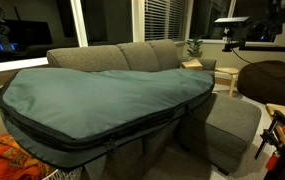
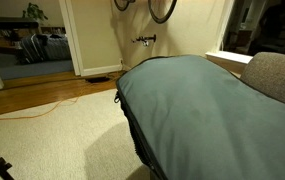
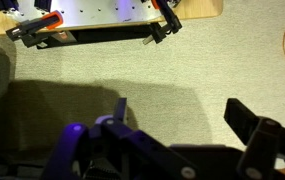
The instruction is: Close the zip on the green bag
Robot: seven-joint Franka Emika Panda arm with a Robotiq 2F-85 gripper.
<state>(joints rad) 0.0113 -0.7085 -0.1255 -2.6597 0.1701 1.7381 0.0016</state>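
Observation:
The green bag (image 1: 102,95) is a very large, flat, teal oval lying across the grey sofa; it also fills the right of an exterior view (image 2: 207,105). The zip (image 1: 132,133) runs as a dark line along its black-trimmed front edge and shows in both exterior views (image 2: 132,120). My gripper (image 3: 182,112) is open and empty, its two dark fingers spread over bare beige carpet. In an exterior view the arm with the gripper (image 1: 232,44) is high at the right, well away from the bag. The bag's dark edge shows at the bottom left of the wrist view.
The grey sofa (image 1: 132,55) has a footstool part (image 1: 232,125). An orange cloth (image 1: 12,160) lies at the front left. A brown beanbag (image 1: 272,75) is at the right. A wooden bench with clamps (image 3: 112,15) and an orange cable (image 2: 42,110) are on the floor side.

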